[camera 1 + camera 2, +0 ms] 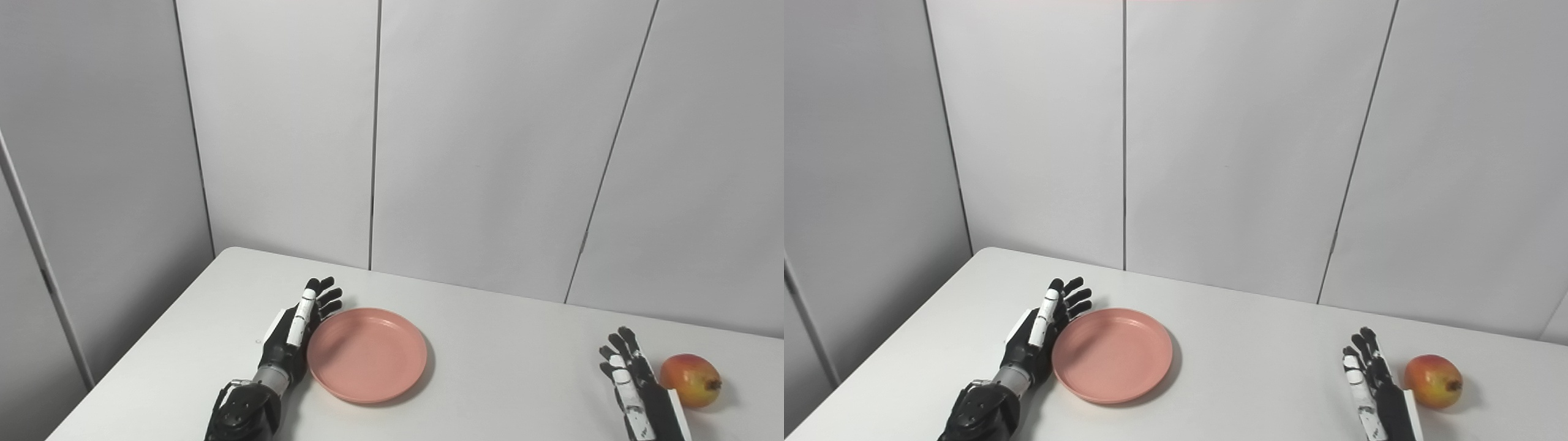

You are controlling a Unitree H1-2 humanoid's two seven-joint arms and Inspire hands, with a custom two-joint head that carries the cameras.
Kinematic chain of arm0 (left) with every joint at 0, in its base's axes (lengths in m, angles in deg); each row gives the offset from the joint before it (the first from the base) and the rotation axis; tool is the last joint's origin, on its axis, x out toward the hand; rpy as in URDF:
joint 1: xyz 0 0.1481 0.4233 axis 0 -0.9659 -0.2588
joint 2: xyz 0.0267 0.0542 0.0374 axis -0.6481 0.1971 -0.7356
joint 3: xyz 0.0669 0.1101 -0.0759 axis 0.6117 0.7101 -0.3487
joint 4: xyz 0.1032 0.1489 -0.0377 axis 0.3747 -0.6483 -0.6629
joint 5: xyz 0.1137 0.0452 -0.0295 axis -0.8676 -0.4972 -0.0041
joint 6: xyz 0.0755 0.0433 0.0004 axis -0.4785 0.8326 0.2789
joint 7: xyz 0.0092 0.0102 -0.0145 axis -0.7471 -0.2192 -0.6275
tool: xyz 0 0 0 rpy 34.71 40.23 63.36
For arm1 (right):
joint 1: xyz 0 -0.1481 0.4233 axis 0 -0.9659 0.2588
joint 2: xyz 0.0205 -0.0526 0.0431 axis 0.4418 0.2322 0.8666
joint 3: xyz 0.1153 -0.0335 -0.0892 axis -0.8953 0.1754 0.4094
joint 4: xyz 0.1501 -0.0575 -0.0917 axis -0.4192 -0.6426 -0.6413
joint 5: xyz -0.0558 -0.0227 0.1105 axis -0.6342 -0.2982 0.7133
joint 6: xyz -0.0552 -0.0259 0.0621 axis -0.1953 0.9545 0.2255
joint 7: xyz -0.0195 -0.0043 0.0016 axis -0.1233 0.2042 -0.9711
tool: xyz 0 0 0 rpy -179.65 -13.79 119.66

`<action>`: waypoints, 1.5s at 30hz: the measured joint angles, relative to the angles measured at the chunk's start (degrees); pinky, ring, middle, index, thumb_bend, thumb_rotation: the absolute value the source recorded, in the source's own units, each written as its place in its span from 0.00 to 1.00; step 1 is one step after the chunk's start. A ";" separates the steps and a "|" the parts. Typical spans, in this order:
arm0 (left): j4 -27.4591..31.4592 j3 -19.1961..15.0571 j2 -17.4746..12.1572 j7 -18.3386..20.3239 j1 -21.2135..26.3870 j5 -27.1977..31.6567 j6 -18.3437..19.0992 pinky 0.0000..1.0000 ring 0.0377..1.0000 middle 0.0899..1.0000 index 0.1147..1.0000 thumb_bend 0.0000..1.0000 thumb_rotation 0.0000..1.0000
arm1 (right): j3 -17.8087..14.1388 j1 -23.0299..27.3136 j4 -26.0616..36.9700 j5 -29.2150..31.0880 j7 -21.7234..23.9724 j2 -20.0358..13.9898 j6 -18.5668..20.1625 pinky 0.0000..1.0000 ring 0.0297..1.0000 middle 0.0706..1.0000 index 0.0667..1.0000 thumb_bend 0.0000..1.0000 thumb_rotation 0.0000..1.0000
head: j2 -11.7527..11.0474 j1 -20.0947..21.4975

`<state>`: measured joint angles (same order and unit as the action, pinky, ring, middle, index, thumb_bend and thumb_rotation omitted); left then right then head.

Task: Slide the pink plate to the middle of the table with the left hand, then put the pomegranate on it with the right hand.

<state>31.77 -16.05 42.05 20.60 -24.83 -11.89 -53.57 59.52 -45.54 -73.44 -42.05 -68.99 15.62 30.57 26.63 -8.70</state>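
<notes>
My left hand (293, 335) stands on edge on the table (502, 367), fingers straight and a little spread, holding nothing, its palm side set against the left rim of the pink plate (367, 355); from here I cannot say for sure whether it presses the rim or sits just beside it. The plate lies flat, left of the table's middle, shallow with a raised lip, empty. I judge it light and stiff, plastic by its matte look, so it should glide easily on this smooth white top; the lip is the place to push, low and square, because a high or off-centre shove could tip it or spin it away from my palm. Across the table my right hand (637, 383) waits, fingers straight and apart, empty, with the pomegranate (689, 380) just beside it on its outer side, near the right end and well apart from the plate. The fruit looks firm, round and fairly heavy for its size, red shading to yellow, its little crown pointing right; it may roll if nudged, so I would wrap the fingers around its widest part rather than pinch it. As for writing, I see no brand, label or lettering on plate, fruit, table or the plain grey wall panels (478, 141) behind.
</notes>
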 measured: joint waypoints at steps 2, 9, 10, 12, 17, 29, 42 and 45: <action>0.82 -0.03 0.57 -0.19 -0.29 0.00 0.43 0.90 0.89 0.88 0.87 0.62 1.00 | 0.19 -0.02 0.10 -0.40 -0.02 0.26 0.01 0.91 0.89 0.92 0.93 0.44 0.78 | 0.26 0.88; 3.23 0.01 1.63 0.09 -1.20 1.05 2.50 0.90 0.91 0.90 0.89 0.61 1.00 | 0.45 0.02 0.29 -1.55 -1.49 1.43 1.69 0.93 0.92 0.94 0.94 0.45 0.80 | 0.97 5.62; 3.38 0.00 1.81 0.08 -1.22 1.15 2.65 0.90 0.91 0.90 0.89 0.60 1.00 | 0.67 0.04 0.29 -1.95 -1.62 1.50 2.06 0.93 0.92 0.94 0.94 0.45 0.81 | 0.97 5.63; 3.87 0.13 2.13 0.03 -1.38 1.09 3.03 0.91 0.91 0.90 0.89 0.60 1.00 | 1.05 0.08 0.29 -2.48 -1.71 1.57 2.45 0.92 0.92 0.94 0.94 0.44 0.82 | 1.05 6.06; 5.42 1.06 2.69 -0.57 -2.21 0.02 3.40 0.93 0.92 0.91 0.90 0.60 1.00 | 1.53 -0.02 0.67 -2.85 -1.89 2.35 2.95 0.94 0.93 0.95 0.95 0.46 0.82 | 1.76 9.14; 8.64 1.67 3.27 0.18 -3.49 1.52 6.47 0.95 0.94 0.92 0.91 0.60 1.00 | 3.37 -0.78 2.18 -6.10 -3.92 3.75 6.60 0.94 0.92 0.94 0.93 0.53 0.84 | 2.99 13.53; 11.27 3.06 4.60 2.32 -5.46 2.06 6.87 0.94 0.95 0.95 0.94 0.59 1.00 | 3.85 -0.82 2.27 -6.42 -3.82 4.44 7.06 0.93 0.92 0.94 0.94 0.50 0.84 | 3.78 16.70; 11.90 3.53 5.16 2.30 -5.86 2.04 6.87 0.94 0.95 0.95 0.94 0.60 1.00 | 4.00 -0.92 2.42 -6.41 -3.76 4.42 7.17 0.93 0.92 0.94 0.94 0.51 0.85 | 3.96 16.44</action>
<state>43.67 -12.53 47.21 22.90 -30.69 -9.86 -46.71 63.53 -46.46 -71.02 -48.46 -72.75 20.04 37.75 30.59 7.74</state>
